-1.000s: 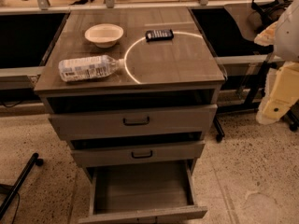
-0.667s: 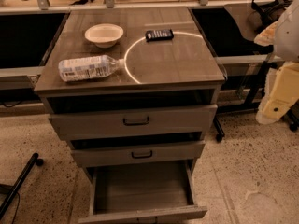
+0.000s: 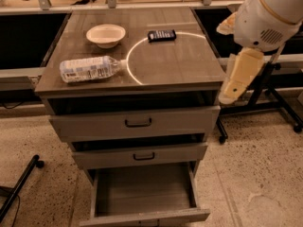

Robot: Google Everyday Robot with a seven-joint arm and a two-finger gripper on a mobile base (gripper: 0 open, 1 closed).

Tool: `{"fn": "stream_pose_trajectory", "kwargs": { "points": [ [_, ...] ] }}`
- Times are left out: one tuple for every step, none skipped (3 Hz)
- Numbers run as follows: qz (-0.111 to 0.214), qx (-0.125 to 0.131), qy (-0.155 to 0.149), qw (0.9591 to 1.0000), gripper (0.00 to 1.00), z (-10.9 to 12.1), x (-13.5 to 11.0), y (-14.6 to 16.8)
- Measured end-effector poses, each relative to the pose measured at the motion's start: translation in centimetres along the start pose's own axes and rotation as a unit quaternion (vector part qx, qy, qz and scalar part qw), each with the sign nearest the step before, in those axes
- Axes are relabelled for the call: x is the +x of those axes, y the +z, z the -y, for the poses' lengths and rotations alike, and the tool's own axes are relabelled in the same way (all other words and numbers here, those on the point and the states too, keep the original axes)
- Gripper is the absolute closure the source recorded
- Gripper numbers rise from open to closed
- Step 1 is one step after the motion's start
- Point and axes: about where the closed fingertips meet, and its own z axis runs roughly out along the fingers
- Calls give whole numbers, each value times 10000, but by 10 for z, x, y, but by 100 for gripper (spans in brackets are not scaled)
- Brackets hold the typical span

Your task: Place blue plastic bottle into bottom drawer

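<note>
Approach step: the bottle is not yet picked up and the bottom drawer is open.

I see the grey-brown cabinet (image 3: pixel 180 65) mid-scene, its bottom drawer (image 3: pixel 142 193) pulled out toward the near side, floor bare. My arm (image 3: pixel 267 13) hangs at the right, with the gripper (image 3: pixel 235 79) just off the cabinet's right edge, well apart from the blue plastic bottle (image 3: pixel 90 69). The gripper is open. The bottle lies on its side at the top's near left, cap pointing right, near a white bowl (image 3: pixel 106 34) and a small dark device (image 3: pixel 161 34). Next, I judge, I must swing left over the top, descend on the bottle's middle and grip it.
</note>
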Motion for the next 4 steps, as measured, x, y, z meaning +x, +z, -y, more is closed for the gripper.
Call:
{"fn": "stream_pose_trajectory", "kwargs": {
  "points": [
    [587,-244,-245,9977,0,8,-48,28],
    [605,-241,-244,9976,0,9,-49,29],
    [714,-286,-242,9967,0,23,-73,49],
    [857,-417,-253,9951,0,39,-110,80]
  ]
}}
